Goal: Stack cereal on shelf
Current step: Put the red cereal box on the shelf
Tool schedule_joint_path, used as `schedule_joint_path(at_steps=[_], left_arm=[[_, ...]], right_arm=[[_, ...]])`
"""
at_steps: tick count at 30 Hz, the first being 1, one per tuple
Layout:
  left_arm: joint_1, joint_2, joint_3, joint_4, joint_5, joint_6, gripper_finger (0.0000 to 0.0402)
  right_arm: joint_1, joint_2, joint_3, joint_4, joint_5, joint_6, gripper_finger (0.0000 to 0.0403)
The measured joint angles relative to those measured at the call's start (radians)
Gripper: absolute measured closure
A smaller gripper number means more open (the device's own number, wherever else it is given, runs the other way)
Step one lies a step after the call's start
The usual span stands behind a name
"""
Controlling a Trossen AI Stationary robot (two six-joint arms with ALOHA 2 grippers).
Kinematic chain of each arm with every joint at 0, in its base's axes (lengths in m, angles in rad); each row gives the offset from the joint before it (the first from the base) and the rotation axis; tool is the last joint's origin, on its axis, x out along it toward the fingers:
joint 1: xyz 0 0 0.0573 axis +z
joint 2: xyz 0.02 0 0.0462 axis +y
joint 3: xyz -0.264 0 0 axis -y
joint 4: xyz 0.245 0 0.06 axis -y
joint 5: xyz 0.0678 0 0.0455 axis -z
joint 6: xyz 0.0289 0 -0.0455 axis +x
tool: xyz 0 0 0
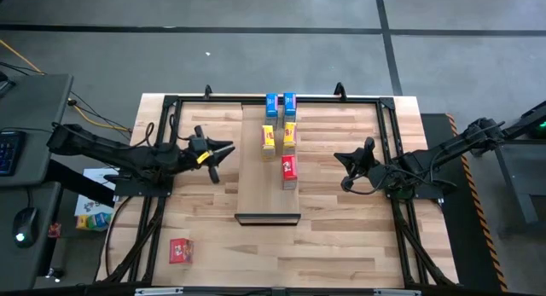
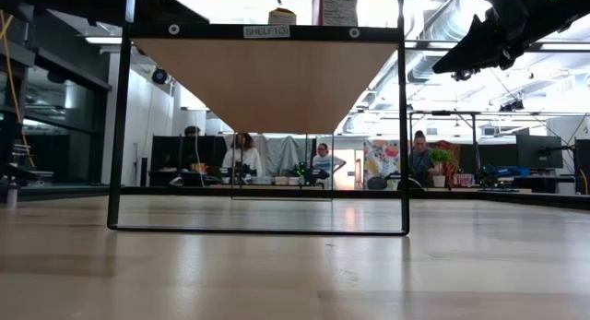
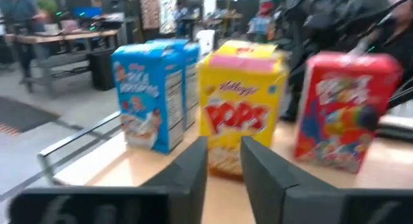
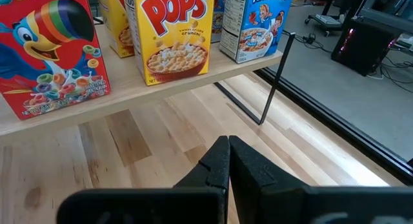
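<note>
The shelf (image 1: pixel 256 181) is a pale plank raised on a black frame at the table's middle. Five cereal boxes stand upright on it: two blue (image 1: pixel 281 103) at its far end, two yellow (image 1: pixel 279 136) nearer, and one red (image 1: pixel 289 171) along its right side. A second red box (image 1: pixel 180 250) lies flat on the table at the near left. My left gripper (image 1: pixel 220 155) hovers left of the shelf, slightly open and empty, facing the boxes (image 3: pixel 242 101). My right gripper (image 1: pixel 351 166) hangs right of the shelf, shut and empty, over bare tabletop (image 4: pixel 229 161).
A black tube frame (image 1: pixel 388 151) runs around the work area. Bare wood lies on both sides of the shelf and along the near edge. People sit at desks in the room beyond the table (image 2: pixel 323 163).
</note>
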Motion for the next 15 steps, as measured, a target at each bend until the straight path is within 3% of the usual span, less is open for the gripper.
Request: schedule_joint_path(at_steps=[8, 15], left_arm=[[0.048, -0.005, 0.000, -0.158, -0.067, -0.110, 0.0226], [0.058, -0.005, -0.028, -0.168, 0.085, -0.217, 0.0190]], right_arm=[[0.000, 0.000, 0.000, 0.000, 0.015, 0.051, 0.0375], [0.000, 0.000, 0.000, 0.000, 0.027, 0.054, 0.0332]])
